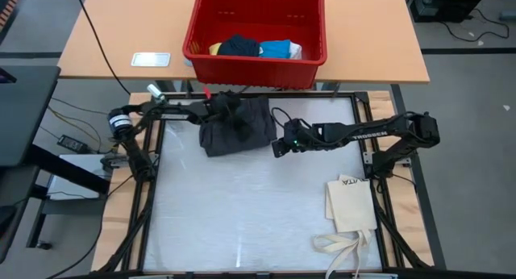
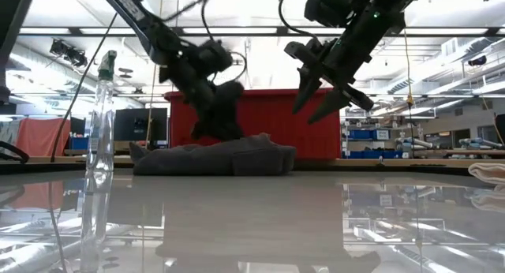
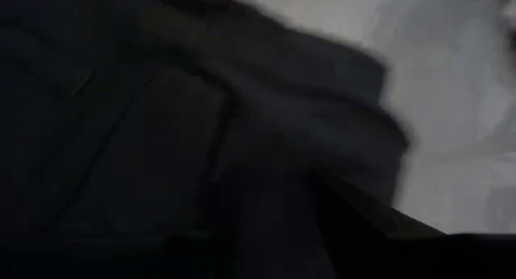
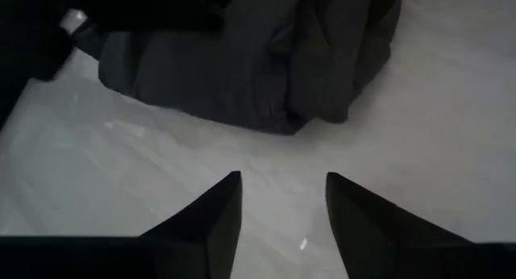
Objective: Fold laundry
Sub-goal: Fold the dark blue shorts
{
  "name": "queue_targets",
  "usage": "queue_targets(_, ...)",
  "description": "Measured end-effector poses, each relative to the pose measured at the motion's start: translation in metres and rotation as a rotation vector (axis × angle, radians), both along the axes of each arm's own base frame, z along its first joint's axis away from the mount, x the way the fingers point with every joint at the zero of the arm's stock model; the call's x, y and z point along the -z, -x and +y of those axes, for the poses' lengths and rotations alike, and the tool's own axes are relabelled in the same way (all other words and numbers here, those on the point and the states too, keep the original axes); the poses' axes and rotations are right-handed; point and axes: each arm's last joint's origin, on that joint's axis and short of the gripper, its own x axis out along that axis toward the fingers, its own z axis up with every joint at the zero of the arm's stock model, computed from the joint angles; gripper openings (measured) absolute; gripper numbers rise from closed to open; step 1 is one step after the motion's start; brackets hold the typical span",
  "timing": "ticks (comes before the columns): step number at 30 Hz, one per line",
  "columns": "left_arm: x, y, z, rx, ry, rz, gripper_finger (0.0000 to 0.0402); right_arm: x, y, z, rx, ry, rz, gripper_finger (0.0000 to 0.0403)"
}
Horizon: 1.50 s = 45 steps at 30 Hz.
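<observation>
The dark grey shorts (image 1: 242, 127) lie bunched on the white table top near its far edge; in the low view they form a low heap (image 2: 217, 156). My left gripper (image 1: 226, 110) is down over the middle of the heap, and dark cloth (image 3: 201, 134) fills its wrist view. My right gripper (image 1: 278, 147) hangs open above the table just right of the shorts (image 4: 266, 69), with nothing between its fingers (image 4: 282, 206).
A red bin (image 1: 254, 57) holding navy, blue, yellow and white cloth stands on the wooden table beyond the far edge. A cream tote bag (image 1: 351, 205) with long straps lies at the near right. A clear bottle (image 2: 99, 131) stands at the left.
</observation>
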Motion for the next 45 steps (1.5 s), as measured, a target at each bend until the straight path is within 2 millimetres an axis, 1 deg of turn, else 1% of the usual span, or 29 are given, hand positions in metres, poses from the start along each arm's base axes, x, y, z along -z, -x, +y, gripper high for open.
queue_targets(1, 0.005, 0.0, 0.001, -0.023, 0.011, 0.02, 0.015, 0.0, 0.0, 0.002, 0.005, -0.004, -0.004, 0.017)
queue_targets(4, 0.021, 0.002, 0.002, -0.151, 0.149, 0.079, 0.0148, 0.0, -0.001, 0.011, 0.004, -0.015, -0.013, 0.0137)
queue_targets(6, 0.024, 0.003, 0.003, -0.155, 0.175, 0.088, 0.0144, 0.0, -0.002, 0.017, 0.004, -0.016, -0.016, 0.0116)
queue_targets(8, 0.021, 0.002, 0.003, -0.1, 0.147, 0.084, 0.0134, 0.0, -0.002, 0.025, 0.001, -0.019, -0.022, 0.0097)
queue_targets(10, 0.012, -0.002, 0.002, -0.025, 0.088, 0.094, 0.0123, 0.0, -0.002, 0.035, -0.009, -0.036, -0.027, 0.0082)
queue_targets(11, 0.004, -0.007, 0.002, 0.019, 0.04, 0.091, 0.0118, 0.0, -0.002, 0.04, -0.013, -0.045, -0.029, 0.0075)
queue_targets(14, -0.028, -0.026, 0.0, 0.128, -0.126, 0.105, 0.0112, 0.001, 0.0, 0.055, -0.009, -0.059, -0.02, 0.0059)
queue_targets(17, -0.053, -0.052, -0.004, 0.194, -0.277, 0.111, 0.0111, 0.003, 0.003, 0.068, 0.008, -0.077, -0.007, 0.0047)
queue_targets(20, -0.065, -0.075, -0.007, 0.189, -0.348, 0.114, 0.0111, 0.005, 0.008, 0.079, 0.036, -0.092, 0.012, 0.004)
queue_targets(22, -0.066, -0.085, -0.005, 0.178, -0.346, 0.13, 0.011, 0.006, 0.011, 0.085, 0.054, -0.102, 0.022, 0.0037)
queue_targets(25, -0.055, -0.091, 0.001, 0.142, -0.288, 0.152, 0.0106, 0.007, 0.014, 0.093, 0.059, -0.116, 0.04, 0.0033)
queue_targets(27, -0.046, -0.091, 0.004, 0.189, -0.21, 0.14, 0.0105, 0.008, 0.017, 0.098, 0.068, -0.124, 0.045, 0.0032)
queue_targets(29, -0.036, -0.091, 0.006, 0.192, -0.13, 0.159, 0.0105, 0.009, 0.019, 0.102, 0.087, -0.124, 0.05, 0.003)
queue_targets(34, 0.001, -0.084, 0.003, 0.199, 0.003, 0.353, 0.0105, 0.009, 0.023, 0.112, 0.107, -0.132, 0.043, 0.0029)
queue_targets(37, 0.009, -0.08, -0.005, 0.219, 0.035, 0.42, 0.0105, 0.009, 0.024, 0.116, 0.106, -0.129, 0.039, 0.0029)
queue_targets(39, 0.015, -0.075, -0.01, 0.224, 0.048, 0.44, 0.0104, 0.009, 0.025, 0.118, 0.105, -0.128, 0.038, 0.0029)
queue_targets(41, 0.02, -0.066, -0.015, 0.222, 0.076, 0.463, 0.0103, 0.009, 0.025, 0.119, 0.104, -0.124, 0.039, 0.0029)
queue_targets(45, 0.031, -0.042, -0.031, 0.22, 0.154, 0.479, 0.0085, 0.009, 0.025, 0.119, 0.097, -0.112, 0.042, 0.0029)
